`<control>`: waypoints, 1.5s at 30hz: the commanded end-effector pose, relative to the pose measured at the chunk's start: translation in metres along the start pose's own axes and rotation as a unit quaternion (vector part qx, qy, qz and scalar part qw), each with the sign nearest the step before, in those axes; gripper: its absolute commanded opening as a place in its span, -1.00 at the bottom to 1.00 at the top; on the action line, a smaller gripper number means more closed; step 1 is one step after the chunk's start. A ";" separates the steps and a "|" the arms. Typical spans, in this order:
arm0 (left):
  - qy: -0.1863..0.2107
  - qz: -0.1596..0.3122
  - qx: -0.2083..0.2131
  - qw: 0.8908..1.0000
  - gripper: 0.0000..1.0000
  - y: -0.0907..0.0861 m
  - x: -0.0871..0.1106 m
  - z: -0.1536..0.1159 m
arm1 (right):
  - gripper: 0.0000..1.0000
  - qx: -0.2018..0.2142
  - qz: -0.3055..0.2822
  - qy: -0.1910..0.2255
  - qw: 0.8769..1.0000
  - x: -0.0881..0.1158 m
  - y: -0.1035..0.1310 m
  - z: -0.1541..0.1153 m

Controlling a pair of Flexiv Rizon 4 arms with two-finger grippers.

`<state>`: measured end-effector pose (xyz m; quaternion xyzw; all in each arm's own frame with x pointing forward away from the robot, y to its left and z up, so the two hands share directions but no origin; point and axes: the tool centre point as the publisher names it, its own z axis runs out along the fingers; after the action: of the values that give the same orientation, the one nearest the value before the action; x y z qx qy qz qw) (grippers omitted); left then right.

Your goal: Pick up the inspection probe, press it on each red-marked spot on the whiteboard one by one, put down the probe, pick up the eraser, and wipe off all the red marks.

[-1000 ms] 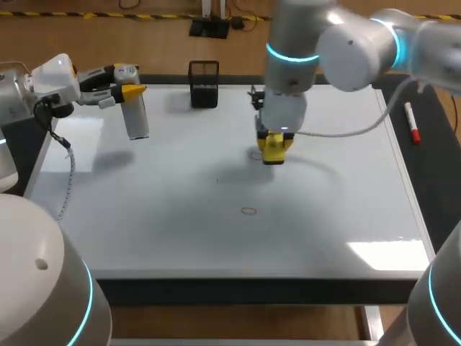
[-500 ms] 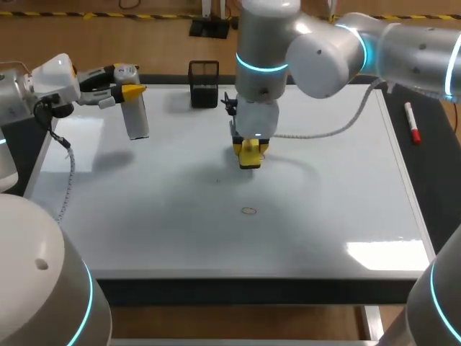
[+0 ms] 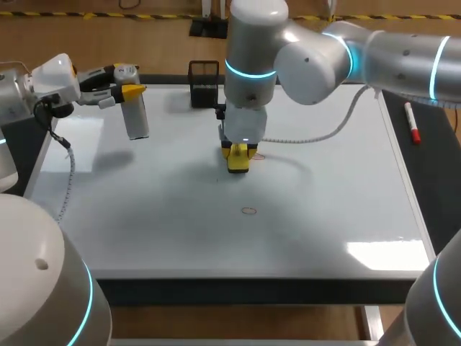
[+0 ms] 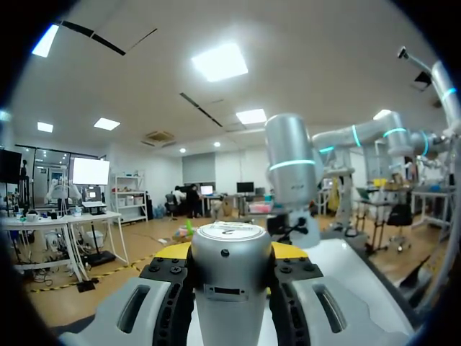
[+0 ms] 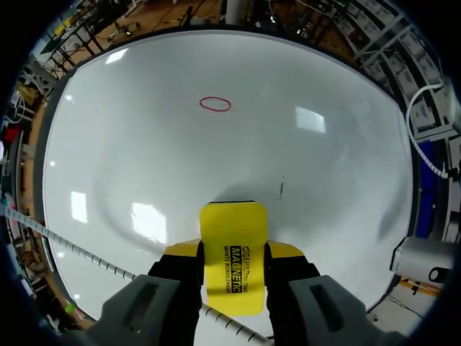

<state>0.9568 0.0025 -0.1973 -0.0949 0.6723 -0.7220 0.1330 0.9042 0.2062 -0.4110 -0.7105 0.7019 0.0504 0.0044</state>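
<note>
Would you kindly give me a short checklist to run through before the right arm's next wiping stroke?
1. The eraser gripped by the right hand: ok, a finger on each side.
2. The eraser flat on the whiteboard: cannot tell.
3. The red oval wiped: not ok, it lies whole ahead of the eraser.
4. No object between eraser and oval: ok.
5. The left hand out of the way: ok, it holds the probe at the board's far left corner.
</note>
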 end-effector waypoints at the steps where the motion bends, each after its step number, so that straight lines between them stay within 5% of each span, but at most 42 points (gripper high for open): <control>1: -0.001 0.000 0.000 1.000 -1.00 -0.001 0.001 0.000 | -1.00 -0.005 0.000 0.004 1.000 -0.002 -0.005 0.005; 15: -0.001 0.000 0.000 1.000 -1.00 -0.001 0.001 0.000 | -1.00 -0.007 0.006 0.012 1.000 0.009 -0.004 0.011; 45: -0.001 0.000 0.000 1.000 -1.00 -0.001 0.001 0.000 | -1.00 0.001 0.060 0.045 0.997 0.082 -0.015 0.012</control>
<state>0.9568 0.0025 -0.1972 -0.0949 0.6723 -0.7220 0.1330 0.9198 0.1333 -0.4260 -0.6678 0.7434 0.0181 -0.0326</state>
